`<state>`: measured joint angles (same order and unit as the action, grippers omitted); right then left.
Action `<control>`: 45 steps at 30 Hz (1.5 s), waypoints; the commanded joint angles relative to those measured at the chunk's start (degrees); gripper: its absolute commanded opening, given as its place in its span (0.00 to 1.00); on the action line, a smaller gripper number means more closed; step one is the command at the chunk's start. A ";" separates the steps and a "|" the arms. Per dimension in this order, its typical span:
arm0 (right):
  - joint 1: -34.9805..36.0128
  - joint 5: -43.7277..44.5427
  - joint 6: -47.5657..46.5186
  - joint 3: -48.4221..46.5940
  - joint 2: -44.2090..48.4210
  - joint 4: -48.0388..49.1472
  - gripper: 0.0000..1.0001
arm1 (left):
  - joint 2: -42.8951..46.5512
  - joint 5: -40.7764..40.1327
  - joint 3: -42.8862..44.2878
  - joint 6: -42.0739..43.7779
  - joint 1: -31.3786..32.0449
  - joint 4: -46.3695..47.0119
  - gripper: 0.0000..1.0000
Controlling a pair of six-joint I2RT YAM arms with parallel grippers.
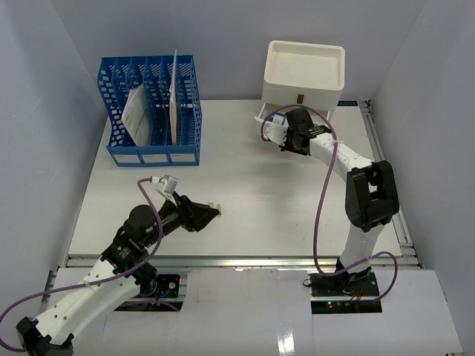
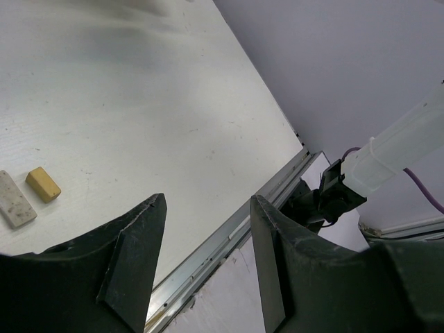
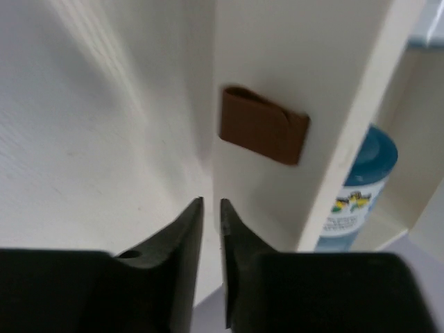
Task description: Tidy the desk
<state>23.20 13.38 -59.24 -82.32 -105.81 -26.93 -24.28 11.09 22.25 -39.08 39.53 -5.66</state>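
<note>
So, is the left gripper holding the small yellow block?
No, the left gripper is open and empty; the yellow block lies on the desk.

**NON-TASK ITEMS IN MY FIELD OF VIEW**

1. At far left I see a blue slotted plastic file rack [image 1: 152,111], standing upright. White paper sheets [image 1: 137,113] lean in a slot near its left end. Another thin white sheet stands upright nearer the right end.

2. At far right, well apart from the rack, I see a white stacked plastic drawer box [image 1: 304,70] with an open tray on top. Its bottom drawer sits partly out. The drawer front carries a brown tab handle [image 3: 263,134]. Behind that front sits a blue-capped bottle with a printed label [image 3: 357,194].

3. Nearer me, a small yellow rectangular block [image 2: 43,184] and a small white rectangular block [image 2: 14,200] lie flat, just beside each other.
</note>
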 commanded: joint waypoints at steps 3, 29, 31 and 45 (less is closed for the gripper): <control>-4.56 11.05 -3.36 1.49 -0.89 16.78 0.42 | -0.66 0.98 -0.54 -0.71 -0.24 1.97 0.62; -7.46 9.06 -17.13 1.15 -1.86 28.66 0.48 | -8.04 -0.79 3.24 0.41 -0.17 8.68 0.64; -7.65 9.35 -18.10 0.95 -2.11 29.71 0.48 | -13.55 0.45 5.95 0.72 -0.15 11.41 0.64; -9.49 7.44 -20.57 2.61 -2.09 35.22 0.49 | -48.06 -1.15 29.68 1.64 -0.15 18.86 0.67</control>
<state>17.13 20.18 -70.70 -76.20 -107.53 -19.74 -65.43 12.05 42.33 -38.33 39.48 12.09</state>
